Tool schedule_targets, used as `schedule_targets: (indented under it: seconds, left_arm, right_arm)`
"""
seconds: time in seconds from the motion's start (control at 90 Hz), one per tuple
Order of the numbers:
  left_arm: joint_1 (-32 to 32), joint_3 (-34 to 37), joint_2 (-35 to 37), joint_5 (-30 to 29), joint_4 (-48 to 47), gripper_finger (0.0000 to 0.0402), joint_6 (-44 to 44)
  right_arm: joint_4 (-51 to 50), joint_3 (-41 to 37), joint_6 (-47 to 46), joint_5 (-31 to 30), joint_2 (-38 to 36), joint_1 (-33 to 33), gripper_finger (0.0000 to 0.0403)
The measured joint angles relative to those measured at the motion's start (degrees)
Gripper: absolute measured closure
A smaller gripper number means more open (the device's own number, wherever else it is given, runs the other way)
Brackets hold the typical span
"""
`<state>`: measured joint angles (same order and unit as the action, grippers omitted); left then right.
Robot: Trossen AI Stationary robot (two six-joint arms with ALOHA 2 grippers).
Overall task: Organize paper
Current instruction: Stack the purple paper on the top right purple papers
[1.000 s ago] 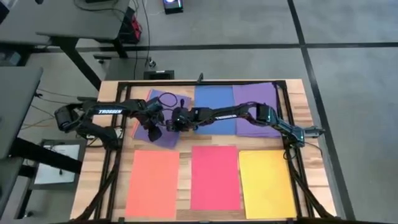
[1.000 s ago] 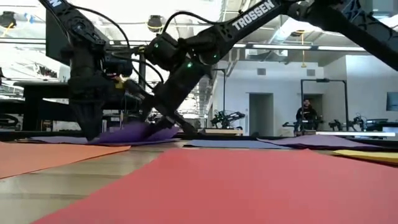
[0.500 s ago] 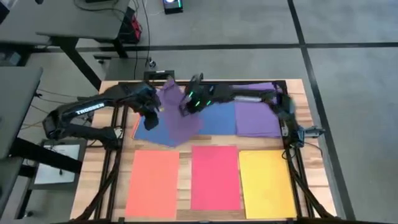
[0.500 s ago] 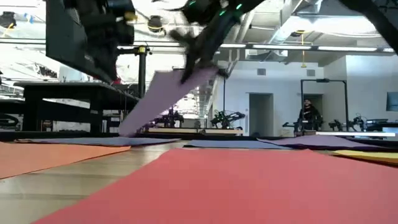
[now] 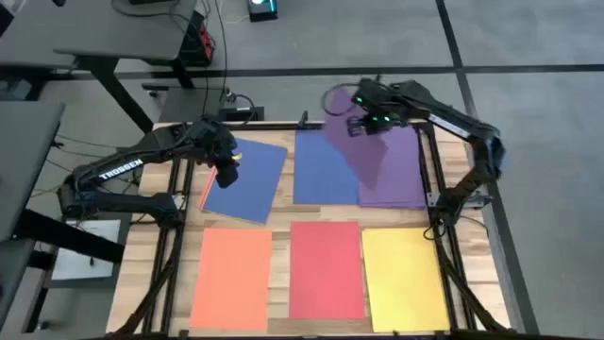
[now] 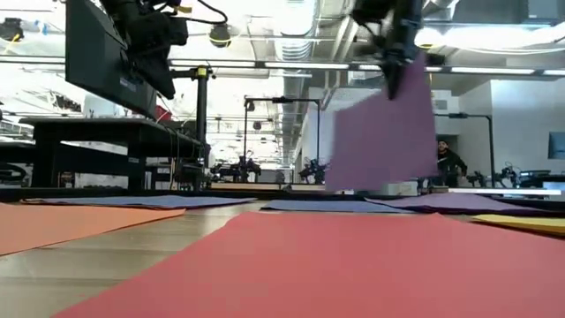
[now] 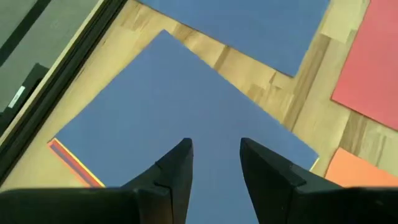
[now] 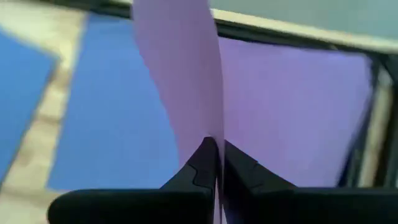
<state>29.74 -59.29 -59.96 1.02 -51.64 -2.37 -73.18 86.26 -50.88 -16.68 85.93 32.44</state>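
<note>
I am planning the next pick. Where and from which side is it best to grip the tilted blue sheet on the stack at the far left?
Probably its near corner: the tilted blue sheet lies flat, but that corner overhangs bare table, so open jaws of the left gripper above it could come in low from the front.

High view: overhead, straight down, whole table [image 5: 472,189] plus surrounding floor. Low view: tabletop height, level across red sheet [image 6: 335,265] close up, into room behind. Left wrist view: close, down past own fingers onto blue sheet [image 7: 180,106]. Right wrist view: close, along pinched purple sheet [image 8: 183,74]. High and low views share lifted purple sheet.
</note>
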Motion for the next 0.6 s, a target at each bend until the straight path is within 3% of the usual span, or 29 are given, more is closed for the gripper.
schedule_targets:
  seconds: [0.278, 0.4, 0.6]
  left_arm:
    - [0.0, 0.0, 0.0, -0.1, 0.0, 0.0283, 0.7]
    - [0.0, 0.0, 0.0, -0.1, 0.1, 0.0283, 0.6]
    - [0.0, 0.0, 0.0, -0.1, -0.2, 0.0283, 0.1]
  right_arm:
    - [14.1, -32.3, -27.7, -4.5, -22.4, -3.9, 0.0403]
    - [17.4, -40.5, -33.6, -6.0, -25.5, -6.4, 0.0403]
    - [18.3, -46.8, -33.8, -7.1, -23.2, -7.9, 0.0403]
